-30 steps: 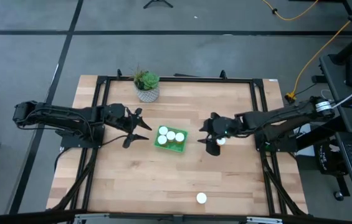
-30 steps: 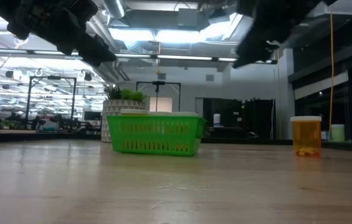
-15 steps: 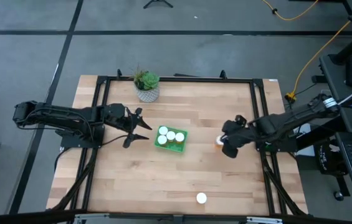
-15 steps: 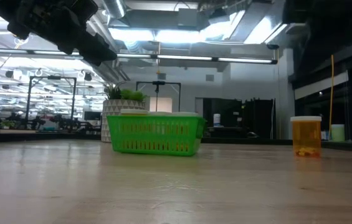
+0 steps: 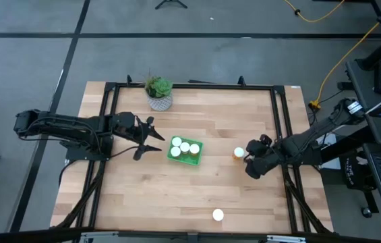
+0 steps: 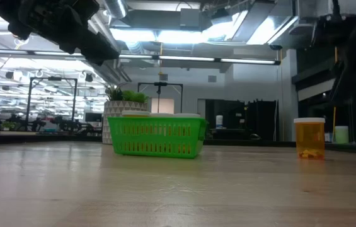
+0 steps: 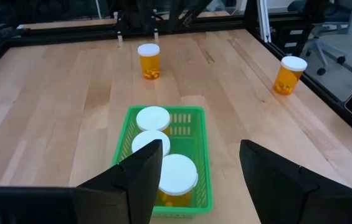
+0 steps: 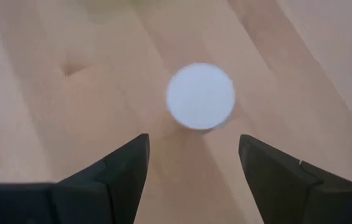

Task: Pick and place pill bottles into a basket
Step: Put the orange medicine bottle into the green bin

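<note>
Four pill bottles (image 5: 185, 148) are being held in the basket (image 5: 170, 153), two are being left out.
Right gripper (image 5: 249, 162), jaws wide and empty, is being hung just beside a loose bottle (image 5: 238, 153). Another bottle (image 5: 218, 215) is being left near the table (image 5: 143, 196) edge. Left gripper (image 5: 151, 140) is being parked beside the basket, jaws wide.

Left claw (image 5: 151, 137) open, raised; right claw (image 5: 249, 162) open (pointing down).
</note>
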